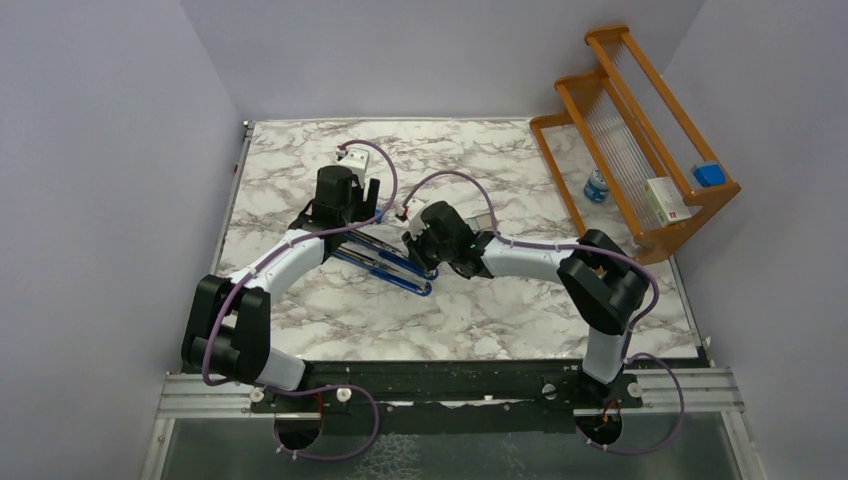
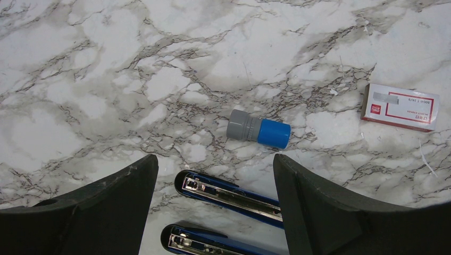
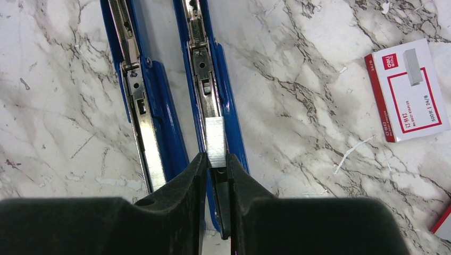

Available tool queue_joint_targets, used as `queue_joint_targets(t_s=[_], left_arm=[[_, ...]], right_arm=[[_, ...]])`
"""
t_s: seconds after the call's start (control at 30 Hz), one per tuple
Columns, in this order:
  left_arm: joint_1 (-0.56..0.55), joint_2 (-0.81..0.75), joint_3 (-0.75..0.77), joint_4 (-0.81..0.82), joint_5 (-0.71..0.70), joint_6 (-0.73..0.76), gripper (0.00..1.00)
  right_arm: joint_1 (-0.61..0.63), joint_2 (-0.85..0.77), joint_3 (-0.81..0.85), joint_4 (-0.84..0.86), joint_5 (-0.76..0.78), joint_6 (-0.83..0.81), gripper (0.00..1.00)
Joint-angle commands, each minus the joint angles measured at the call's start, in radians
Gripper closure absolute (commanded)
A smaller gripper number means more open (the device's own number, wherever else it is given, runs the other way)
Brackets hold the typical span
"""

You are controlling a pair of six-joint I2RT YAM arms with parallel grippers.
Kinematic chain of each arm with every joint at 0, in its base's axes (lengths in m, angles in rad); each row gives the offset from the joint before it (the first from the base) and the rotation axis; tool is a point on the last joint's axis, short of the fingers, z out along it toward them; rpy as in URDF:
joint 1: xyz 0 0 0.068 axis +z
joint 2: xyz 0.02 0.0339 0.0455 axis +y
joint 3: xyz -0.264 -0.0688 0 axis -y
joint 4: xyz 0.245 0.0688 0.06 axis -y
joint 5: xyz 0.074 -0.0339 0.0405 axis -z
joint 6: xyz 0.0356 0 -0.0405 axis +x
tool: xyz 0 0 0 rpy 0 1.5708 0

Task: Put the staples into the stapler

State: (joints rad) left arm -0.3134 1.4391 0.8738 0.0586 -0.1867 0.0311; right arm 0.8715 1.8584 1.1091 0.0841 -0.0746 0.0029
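The loading looks well under way but not finished. Two blue metal staplers lie opened flat in the middle of the marble-patterned table [image 1: 500, 320], side by side between the arms. A short silvery strip of staples [image 3: 215, 141] sits along the steel channel of the stapler farther from the arm bases. The right gripper [image 3: 215, 162] has its black fingers drawn close together, pinching one end of that strip. The left gripper [image 2: 214, 162] hangs with its fingers spread wide above the left ends of the staplers, gripping nothing. What seems left is to let go of the strip, make sure it is seated, and fold that stapler shut. Whether the strip is fully down in the channel cannot be told.

The flat white cardboard staple box [image 3: 409, 87] with a red border lies on the table on the far side of the staplers, apart from them. Its red tab reads "deli" in white. The face shows a drawn staple strip, a line of Chinese characters, "500", and a size mark that is either "24/6" or "24/8", too small to settle. A small grey cylinder with a blue cap [image 2: 259, 129] lies on its side just beyond the staplers, with no writing visible. At the far right a wooden rack [image 1: 640, 110] holds a small white box and a blue object. Their labels are too small to read.
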Motion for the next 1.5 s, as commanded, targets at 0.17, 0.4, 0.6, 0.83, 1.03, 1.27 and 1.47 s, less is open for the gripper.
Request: queue_joint_targets(t_s=[0.17, 0.4, 0.6, 0.83, 1.03, 1.27, 1.47], left_arm=[[0.007, -0.022, -0.016, 0.024, 0.023, 0.0, 0.18], [0.007, -0.02, -0.015, 0.024, 0.022, 0.0, 0.18], [0.007, -0.019, -0.015, 0.025, 0.021, 0.0, 0.18], [0.009, -0.02, -0.015, 0.026, 0.023, -0.001, 0.18], [0.011, -0.021, -0.014, 0.026, 0.025, -0.002, 0.18], [0.011, -0.02, -0.014, 0.026, 0.025, -0.001, 0.18], [0.011, -0.021, -0.015, 0.026, 0.025, -0.001, 0.18]], right_arm=[[0.004, 0.024, 0.031, -0.102, 0.002, -0.019, 0.78], [0.004, 0.021, 0.042, -0.145, -0.001, -0.033, 0.78], [0.004, 0.028, 0.07, -0.186, -0.003, -0.044, 0.77], [0.004, 0.039, 0.102, -0.226, 0.009, -0.051, 0.76], [0.004, 0.045, 0.112, -0.241, 0.012, -0.053, 0.76], [0.004, 0.001, 0.087, -0.172, 0.026, -0.049, 0.76], [0.004, -0.039, 0.059, -0.099, 0.016, -0.051, 0.76]])
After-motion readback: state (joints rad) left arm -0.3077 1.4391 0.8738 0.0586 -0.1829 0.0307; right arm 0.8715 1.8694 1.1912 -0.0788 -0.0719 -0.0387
